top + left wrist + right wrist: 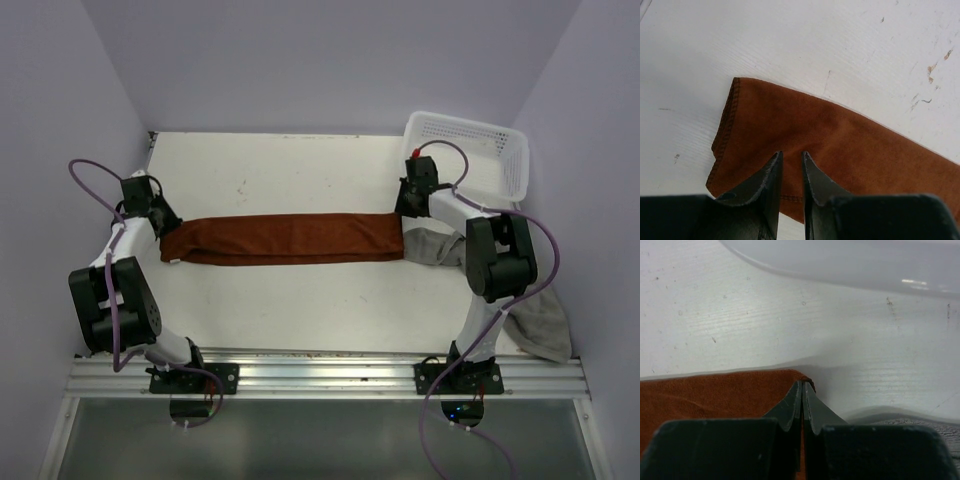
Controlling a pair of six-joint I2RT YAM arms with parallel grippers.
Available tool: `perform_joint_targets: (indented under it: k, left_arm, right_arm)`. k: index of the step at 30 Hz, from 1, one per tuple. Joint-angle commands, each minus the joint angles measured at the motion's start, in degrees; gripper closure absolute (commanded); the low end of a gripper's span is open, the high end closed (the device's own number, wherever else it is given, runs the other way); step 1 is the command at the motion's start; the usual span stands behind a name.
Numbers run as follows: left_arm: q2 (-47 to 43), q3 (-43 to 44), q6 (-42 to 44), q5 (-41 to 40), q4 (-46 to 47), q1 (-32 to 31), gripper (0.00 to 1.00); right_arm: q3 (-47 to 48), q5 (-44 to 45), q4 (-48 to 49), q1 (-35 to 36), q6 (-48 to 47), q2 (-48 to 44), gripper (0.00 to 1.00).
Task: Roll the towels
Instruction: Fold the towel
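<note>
2 towels: rust-brown towel (pixel 290 238) stretched 9-to-3 o'clock, its 3 o'clock corner pinched in right gripper (pixel 803 384); left gripper (pixel 791 154) jaws narrowly parted over 9 o'clock end, grip undetermined; grey towel (pixel 545 325) crumpled at 4 o'clock.

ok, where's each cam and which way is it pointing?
Top: fixed above and behind the robot, looking down at the table; both arms show.
Left wrist: down past the slightly open left gripper at an end of the brown towel.
Right wrist: past the right gripper, shut on the towel's corner, toward the basket.
Shared: brown towel, all three.
</note>
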Motion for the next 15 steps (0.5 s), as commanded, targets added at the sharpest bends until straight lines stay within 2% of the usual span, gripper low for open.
perform_joint_targets:
  k: [1, 10, 12, 13, 15]
  left_arm:
    - [-2.3, 1.8, 0.0, 1.0, 2.2, 0.3, 0.76]
    - [-3.0, 1.9, 0.2, 0.8, 2.2, 0.3, 0.76]
    - [-3.4, 1.8, 0.2, 0.9, 2.2, 0.3, 0.76]
    - [-3.4, 1.7, 0.2, 1.0, 2.2, 0.3, 0.76]
    - [-3.6, 1.7, 0.2, 1.2, 2.3, 0.0, 0.76]
  right_arm:
    - [3.4, 2.9, -1.5, -0.1, -0.9, 0.6, 1.0]
    - [6.0, 3.4, -3.0, -0.8, -2.0, 2.1, 1.0]
    - [6.6, 2.8, -4.1, -0.9, -2.3, 2.2, 0.95]
    - [6.3, 2.5, -4.1, -0.8, -2.4, 1.8, 0.88]
    - [5.6, 2.1, -3.5, -0.9, -2.3, 1.0, 0.81]
